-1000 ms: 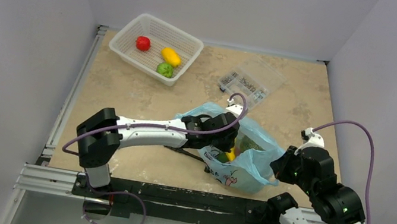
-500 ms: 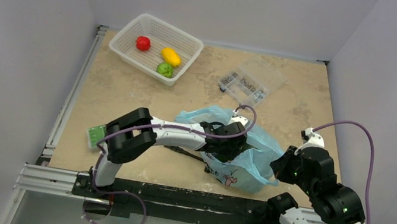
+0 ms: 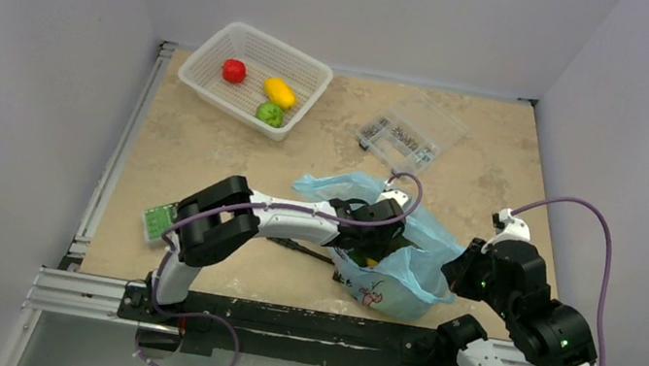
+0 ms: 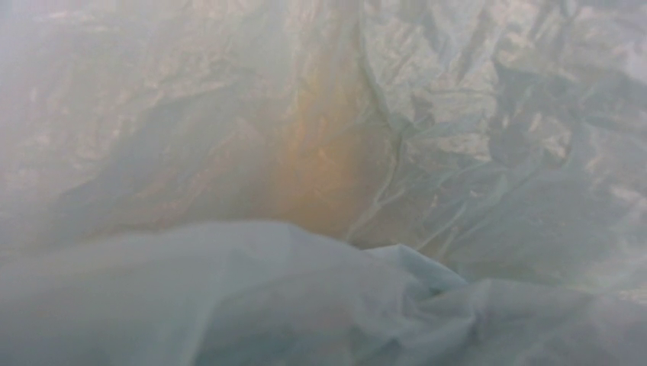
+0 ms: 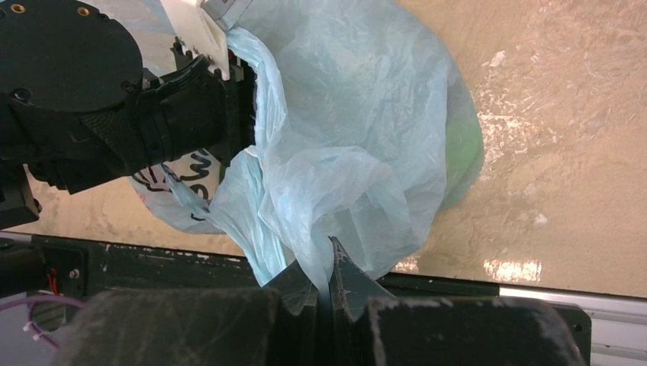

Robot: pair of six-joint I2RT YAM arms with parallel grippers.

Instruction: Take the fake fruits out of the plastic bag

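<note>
The light-blue plastic bag [image 3: 403,284] lies near the table's front edge, its mouth facing up. My left gripper [image 3: 371,238] is pushed into the mouth; its fingers are hidden by the plastic. The left wrist view shows only crinkled bag film [image 4: 488,152] with an orange tint [image 4: 320,152] behind it. A bit of yellow [image 3: 372,263] shows inside the bag. My right gripper [image 5: 329,276] is shut on a bunched edge of the bag [image 5: 343,152], at its right side [image 3: 454,270]. A green shape [image 5: 461,145] shows through the bag. Red [image 3: 234,70], orange-yellow [image 3: 280,92] and green [image 3: 270,113] fruits lie in the basket.
The white mesh basket [image 3: 314,68] stands at the back left. A clear compartment box [image 3: 407,135] of small parts sits behind the bag. A small green-and-white box [image 3: 159,219] lies at the front left by the left arm's elbow. The black front rail [image 5: 152,255] runs just below the bag.
My left arm has folded its elbow and driven the gripper deeper into the bag, uncovering the green-and-white box. The bag has bunched up a little. The right gripper has kept its hold.
</note>
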